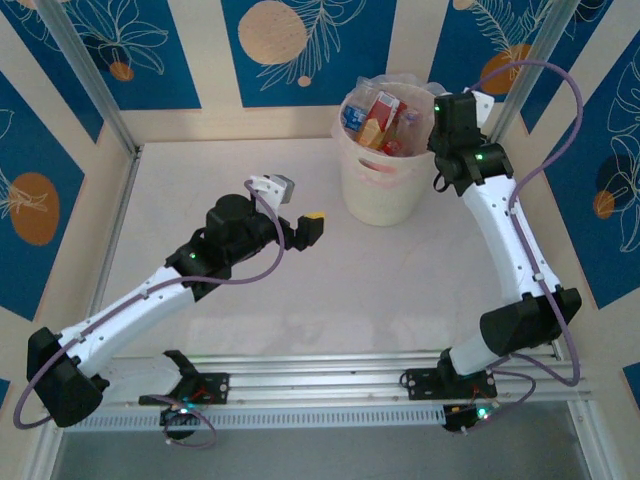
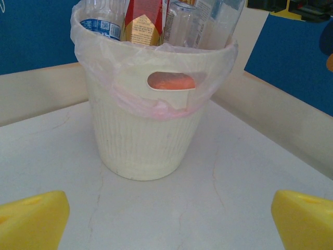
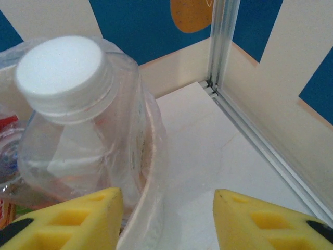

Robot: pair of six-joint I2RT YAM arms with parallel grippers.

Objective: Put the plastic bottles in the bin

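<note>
Ribbed cream bin [image 2: 145,140] packed with labelled bottles [image 2: 140,21]

The table [image 1: 300,310] lies bare in front of both arms, with plenty of room to pass. The bin [image 1: 380,195] stands at the back, a little right of centre, plastic bottles [image 1: 382,122] crowding above its rim. The right gripper [image 3: 166,221] straddles that rim, a white-capped bottle [image 3: 67,130] close over its left finger. Clear tabletop runs between the bin and the right wall [image 3: 281,120].
</note>
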